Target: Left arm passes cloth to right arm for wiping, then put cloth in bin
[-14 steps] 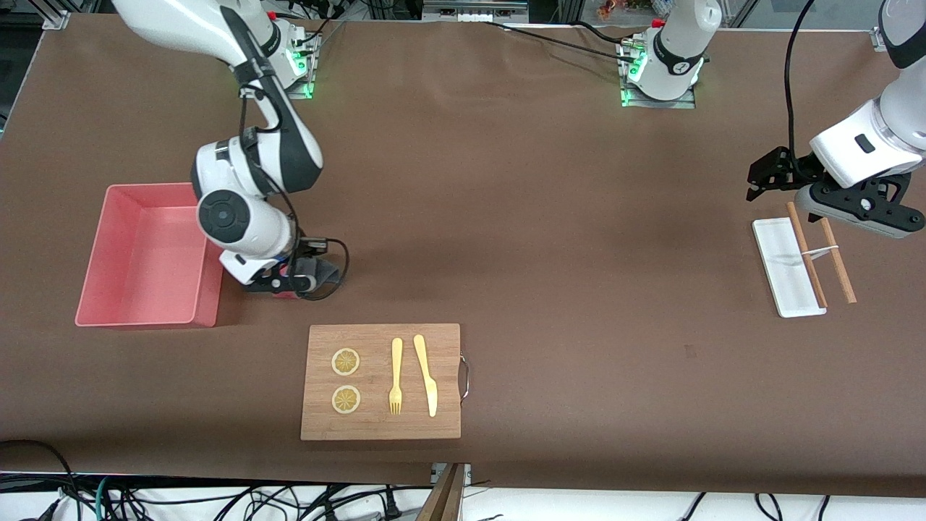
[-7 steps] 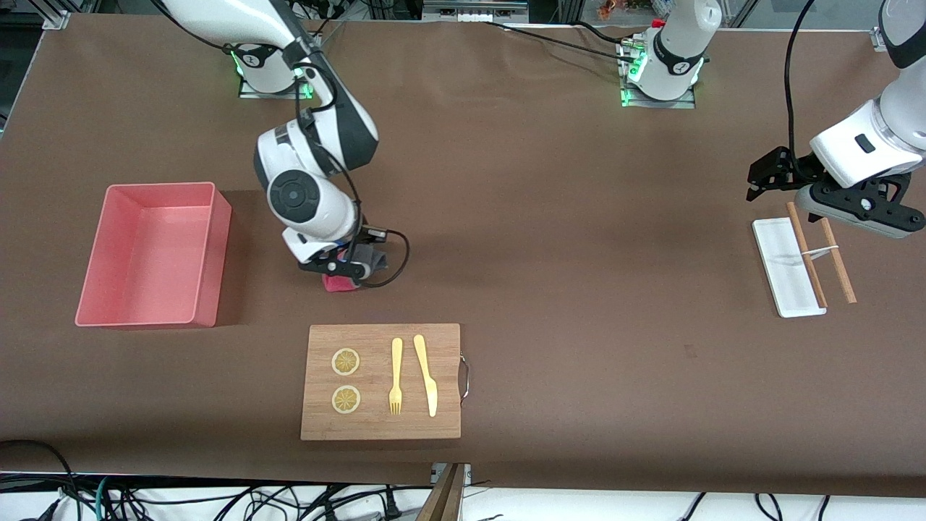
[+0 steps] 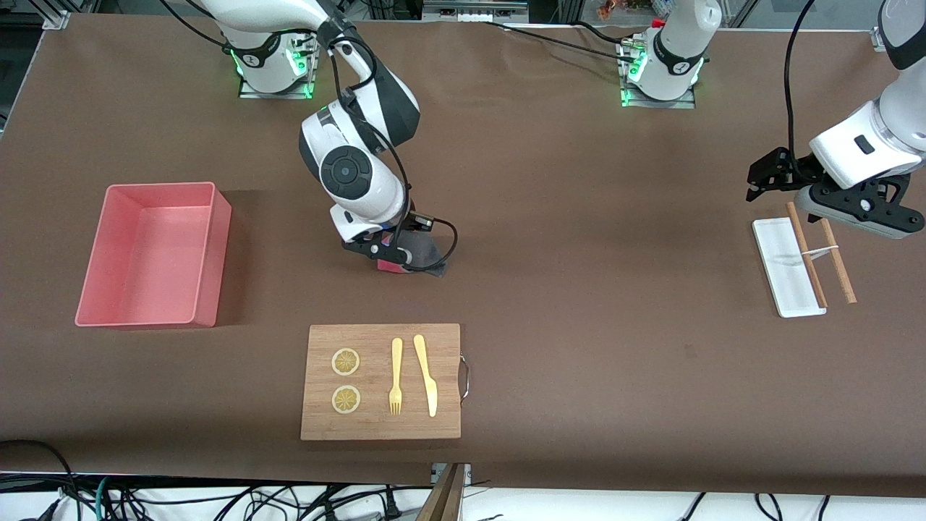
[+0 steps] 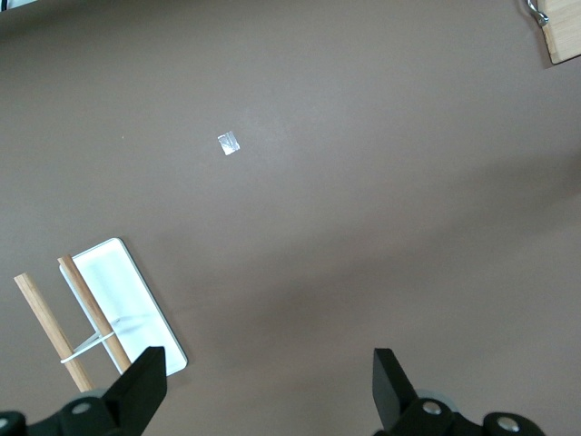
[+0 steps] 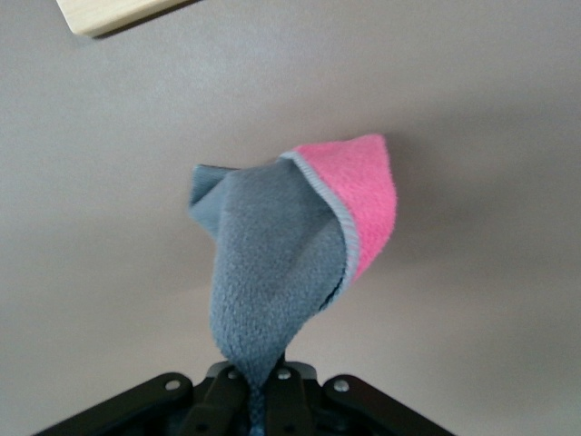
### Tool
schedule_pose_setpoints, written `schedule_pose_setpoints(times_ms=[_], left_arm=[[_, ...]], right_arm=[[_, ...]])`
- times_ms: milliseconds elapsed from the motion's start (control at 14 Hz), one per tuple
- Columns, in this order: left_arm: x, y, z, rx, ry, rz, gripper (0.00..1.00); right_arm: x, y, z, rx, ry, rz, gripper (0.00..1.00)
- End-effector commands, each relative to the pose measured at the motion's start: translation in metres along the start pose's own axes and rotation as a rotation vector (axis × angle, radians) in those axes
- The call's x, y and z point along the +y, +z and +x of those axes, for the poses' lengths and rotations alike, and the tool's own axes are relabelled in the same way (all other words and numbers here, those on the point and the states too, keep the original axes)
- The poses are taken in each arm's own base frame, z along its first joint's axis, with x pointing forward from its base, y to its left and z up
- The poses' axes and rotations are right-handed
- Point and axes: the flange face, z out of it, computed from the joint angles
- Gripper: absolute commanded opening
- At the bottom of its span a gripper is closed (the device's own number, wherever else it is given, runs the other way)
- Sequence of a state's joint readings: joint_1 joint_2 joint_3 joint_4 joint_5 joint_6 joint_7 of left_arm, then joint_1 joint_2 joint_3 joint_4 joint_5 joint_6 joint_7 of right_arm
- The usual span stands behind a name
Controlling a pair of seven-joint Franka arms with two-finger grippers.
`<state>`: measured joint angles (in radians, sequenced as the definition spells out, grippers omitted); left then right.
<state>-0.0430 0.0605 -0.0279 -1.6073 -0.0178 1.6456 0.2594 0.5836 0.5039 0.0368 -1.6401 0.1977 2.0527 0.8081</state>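
Right now the small soft cloth (image 3: pixel 414 255), dark grey with a magenta-pink side, is pinched in the right arm's black two-finger gripper (image 3: pixel 389 257), fingers closed on its bunched end. It drags on the brown table farther from the front camera than the wooden cutting board (image 3: pixel 381 381). You are in the wiping step, it seems, though contact pressure is hard to judge. The left gripper (image 3: pixel 761 174) waits with fingers spread over the narrow white tray (image 3: pixel 778 268). Next, carry the cloth over the salmon-pink rectangular plastic bin (image 3: pixel 208 253) and release it inside.
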Motion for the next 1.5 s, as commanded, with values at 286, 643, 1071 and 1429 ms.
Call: schedule_pose_setpoints(times_ms=[286,643,1071,1429], left_arm=[[0.002,-0.003,0.002,-0.003,-0.005,0.004,1.0],[0.002,-0.003,0.002,-0.003,-0.005,0.004,1.0],[0.001,-0.003,0.002,-0.003,-0.006,0.002,1.0],[0.001,-0.003,0.002,-0.003,-0.006,0.002,1.0]], right_arm=[[0.08,-0.01,0.074,-0.082,-0.1,-0.038,0.0],[0.174,-0.006,0.132,-0.104,-0.265,-0.052,0.0],[0.263,-0.019,0.172,-0.117,-0.387,-0.066,0.0],[0.304,-0.054,0.178,-0.108,-0.468,-0.082,0.0]])
